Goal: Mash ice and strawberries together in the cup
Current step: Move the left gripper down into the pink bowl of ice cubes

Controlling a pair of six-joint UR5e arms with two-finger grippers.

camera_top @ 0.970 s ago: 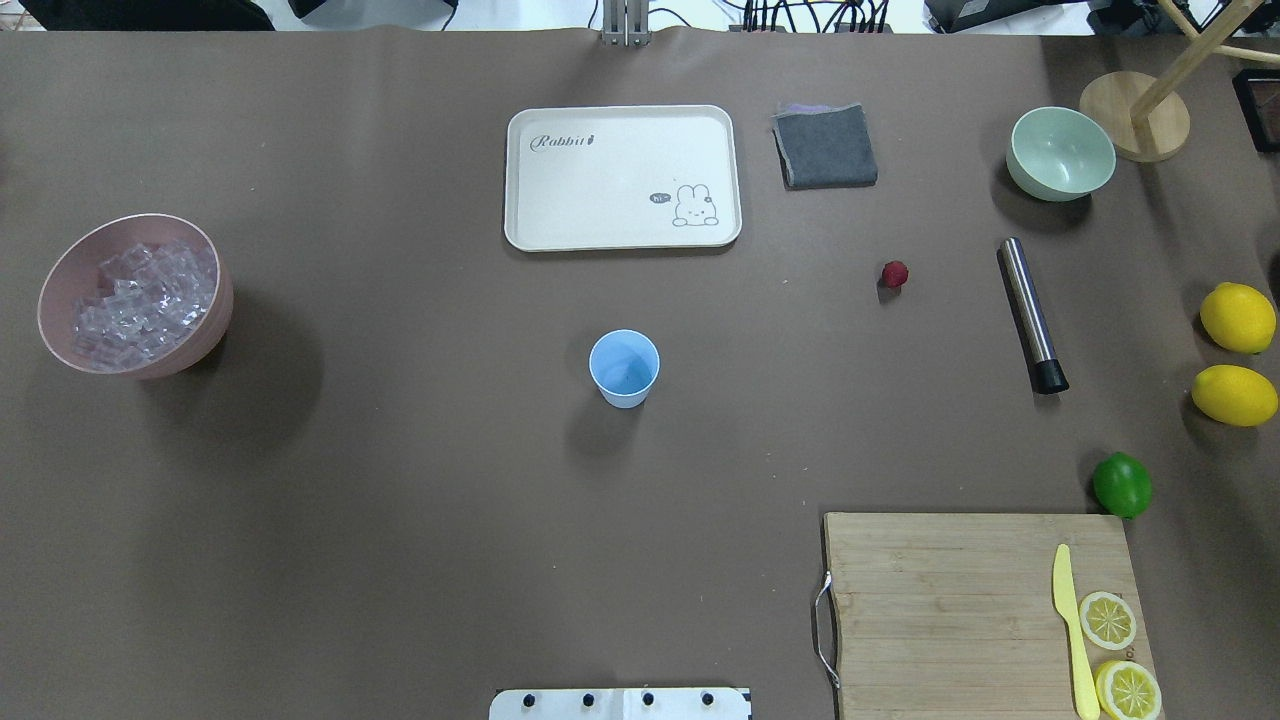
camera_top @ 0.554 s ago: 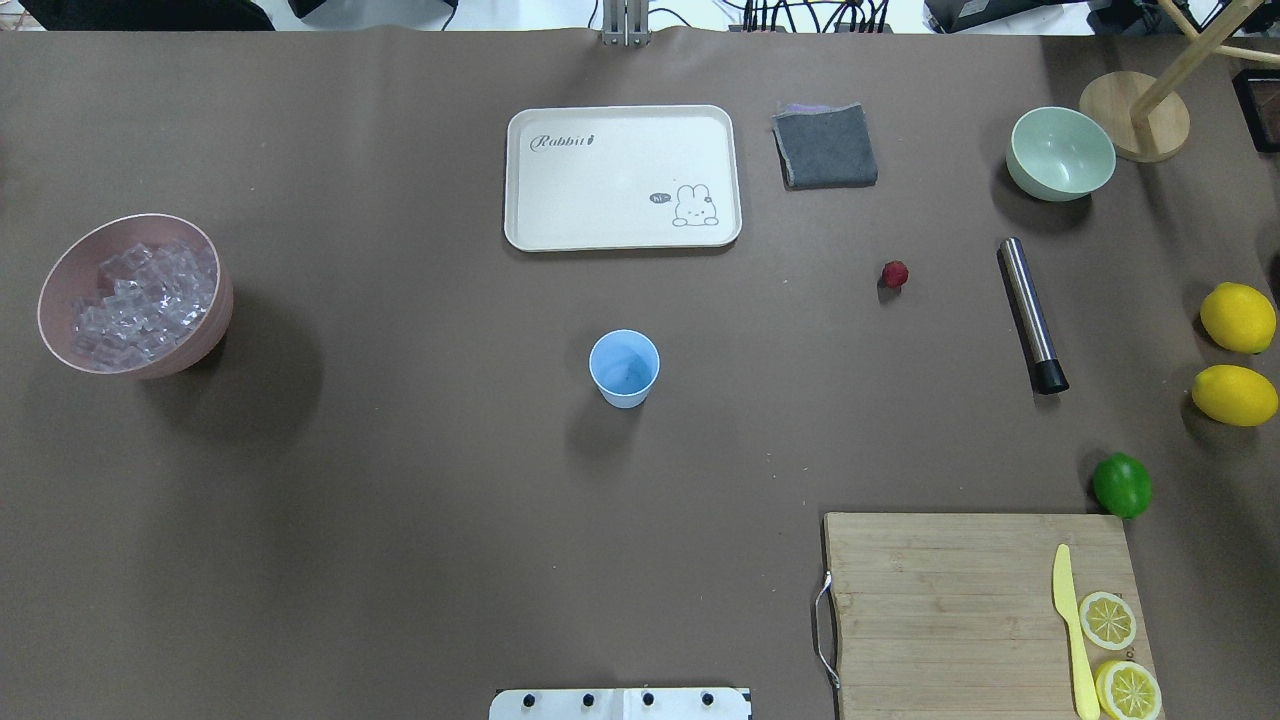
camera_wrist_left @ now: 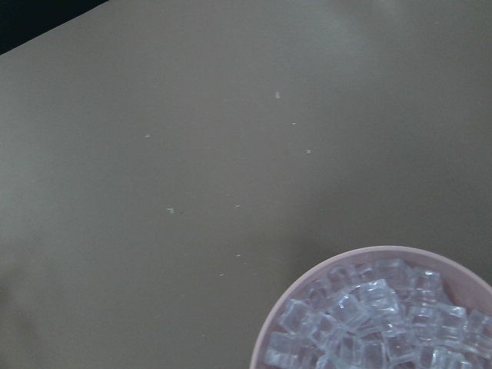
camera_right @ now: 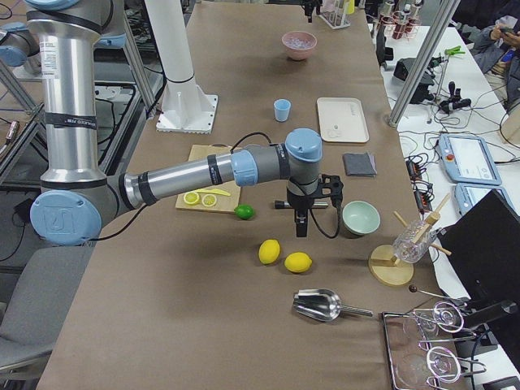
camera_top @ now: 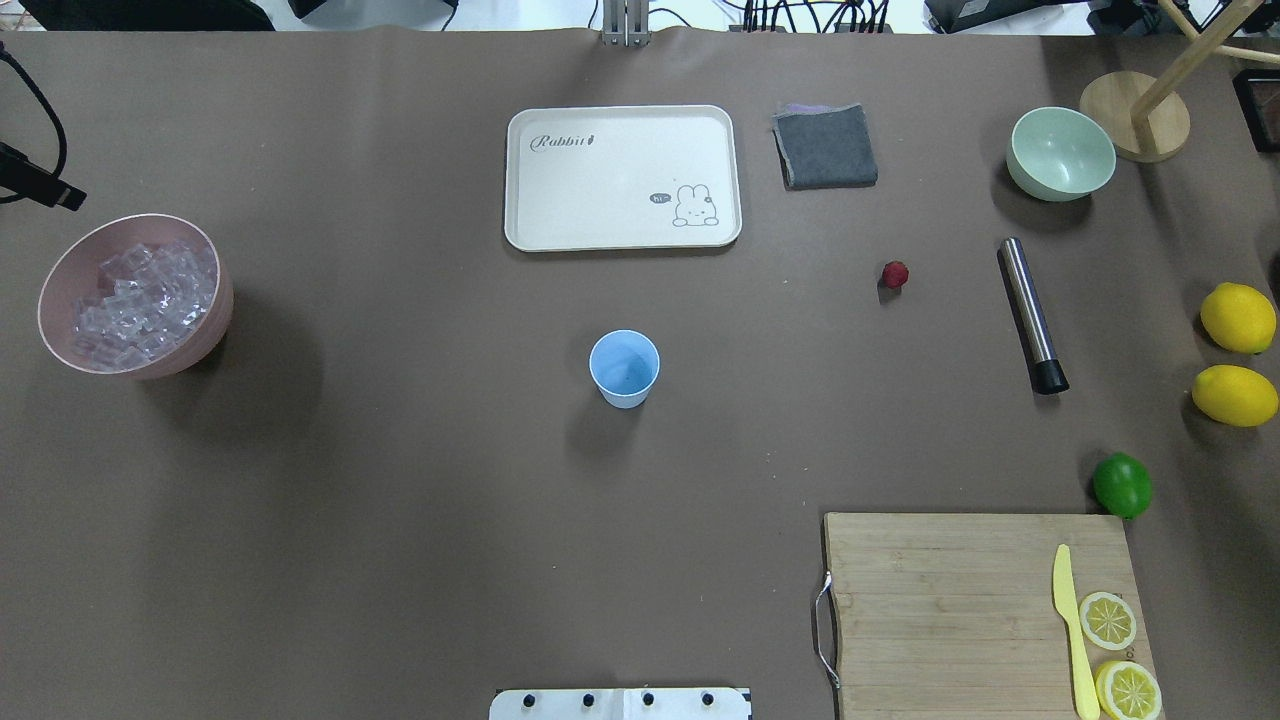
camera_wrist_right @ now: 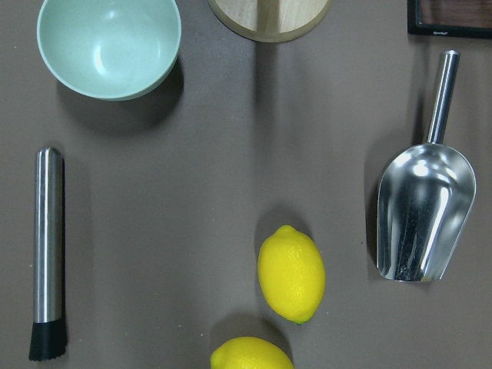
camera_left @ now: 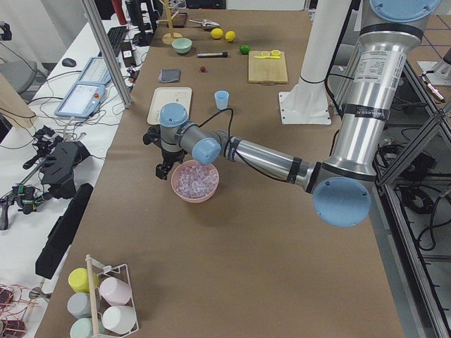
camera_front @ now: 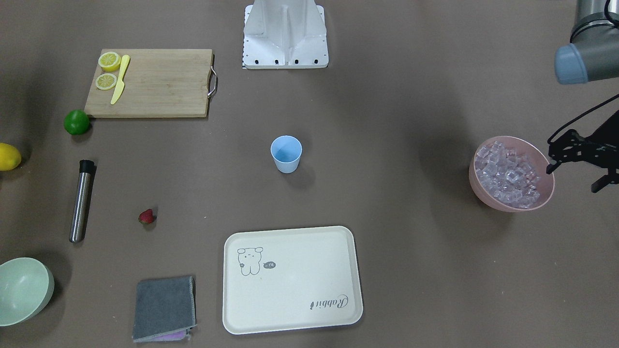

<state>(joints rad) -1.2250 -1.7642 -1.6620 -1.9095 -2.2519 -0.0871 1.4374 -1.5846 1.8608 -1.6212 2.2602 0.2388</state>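
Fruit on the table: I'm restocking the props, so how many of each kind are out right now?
Whole lemons: 2
Cut lemon pieces: 2
Lime: 1
Strawberry: 1
Total: 6

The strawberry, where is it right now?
In the overhead view the strawberry lies on the table's right half, between the metal rod and the cream tray, outside the cup.

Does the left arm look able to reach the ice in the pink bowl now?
Probably yes: the left pincer hangs open just beside the pink bowl, the ice lies uncovered, with nothing between.
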